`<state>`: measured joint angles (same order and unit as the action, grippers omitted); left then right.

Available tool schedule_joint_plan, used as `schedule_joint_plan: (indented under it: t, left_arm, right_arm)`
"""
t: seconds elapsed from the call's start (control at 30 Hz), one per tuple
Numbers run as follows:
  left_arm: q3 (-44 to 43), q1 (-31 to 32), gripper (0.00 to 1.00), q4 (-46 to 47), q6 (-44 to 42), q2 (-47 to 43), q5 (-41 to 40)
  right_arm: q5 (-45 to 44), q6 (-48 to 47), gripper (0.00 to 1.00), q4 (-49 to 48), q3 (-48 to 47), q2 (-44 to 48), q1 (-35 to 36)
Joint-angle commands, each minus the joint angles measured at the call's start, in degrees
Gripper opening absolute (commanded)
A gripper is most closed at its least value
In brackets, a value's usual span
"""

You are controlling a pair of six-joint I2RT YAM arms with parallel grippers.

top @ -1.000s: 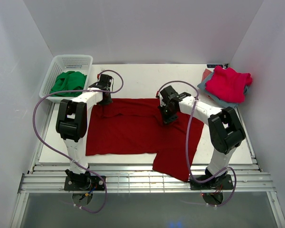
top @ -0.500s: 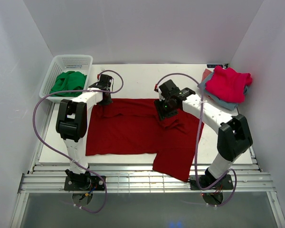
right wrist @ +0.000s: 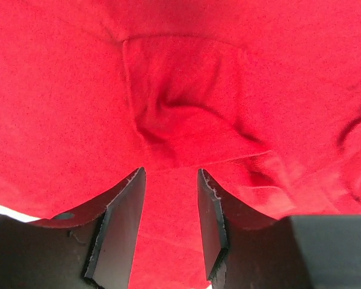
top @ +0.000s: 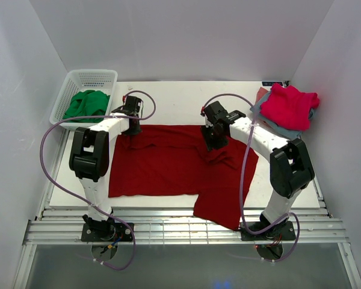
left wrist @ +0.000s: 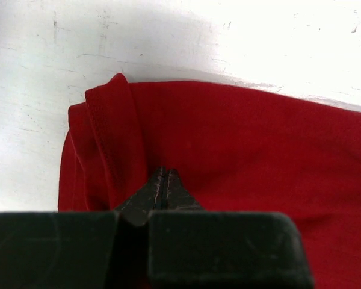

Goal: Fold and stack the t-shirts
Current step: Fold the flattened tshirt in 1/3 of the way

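A large dark red t-shirt (top: 162, 165) lies spread on the table, with its near right part hanging over the front edge. My left gripper (top: 132, 130) is at its far left corner. In the left wrist view the gripper (left wrist: 162, 172) is shut, its tips pinching the cloth (left wrist: 259, 138) beside a sleeve hem. My right gripper (top: 212, 143) is low over bunched cloth right of the middle. In the right wrist view it (right wrist: 170, 174) is open, with red cloth (right wrist: 186, 108) between the fingers. A pink-red shirt (top: 289, 105) lies on folded grey-blue ones (top: 269, 124) at the far right.
A white basket (top: 78, 81) holding green cloth (top: 87, 103) stands at the far left corner. White walls close in both sides and the back. A metal rail runs along the front edge.
My right gripper has moved a little away from me and the shirt's right part lies much as before. The left gripper has stayed put.
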<state>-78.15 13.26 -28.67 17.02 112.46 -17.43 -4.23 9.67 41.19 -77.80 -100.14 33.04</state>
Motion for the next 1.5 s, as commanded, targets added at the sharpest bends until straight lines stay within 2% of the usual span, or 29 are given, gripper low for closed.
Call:
schedule_joint_plan:
  t: [0.0, 0.3, 0.47, 0.93, 1.03, 1.17, 1.47]
  left_arm:
    - [0.3, 0.2, 0.0, 0.5, 0.2, -4.4, -0.1]
    - [0.8, 0.2, 0.0, 0.5, 0.4, -5.5, -0.2]
    - [1.2, 0.1, 0.0, 0.5, 0.4, -5.9, -0.4]
    - [1.3, 0.2, 0.0, 0.5, 0.0, -5.3, -0.9]
    - [1.3, 0.1, 0.0, 0.5, -0.1, -5.3, -1.2]
    - [1.6, 0.2, 0.0, 0.5, -0.1, -5.3, -1.3]
    - [2.0, 0.2, 0.0, 0.5, 0.1, -5.4, -0.9]
  right_arm:
    - [3.7, 2.0, 0.46, 0.1, 1.9, 2.6, 0.4]
    - [6.7, 3.9, 0.45, 0.3, 8.3, 4.5, 1.6]
    - [7.0, 3.9, 0.45, -3.0, 10.6, 4.7, 1.8]
    - [8.9, 3.5, 0.43, -6.0, 8.8, -1.6, 1.9]
    - [9.0, 3.3, 0.37, -7.3, 9.2, -2.2, 1.9]
    - [9.5, 3.0, 0.08, -8.1, 9.2, -3.1, 1.9]
    - [10.6, 2.5, 0.08, -6.7, 7.7, -0.4, 3.9]
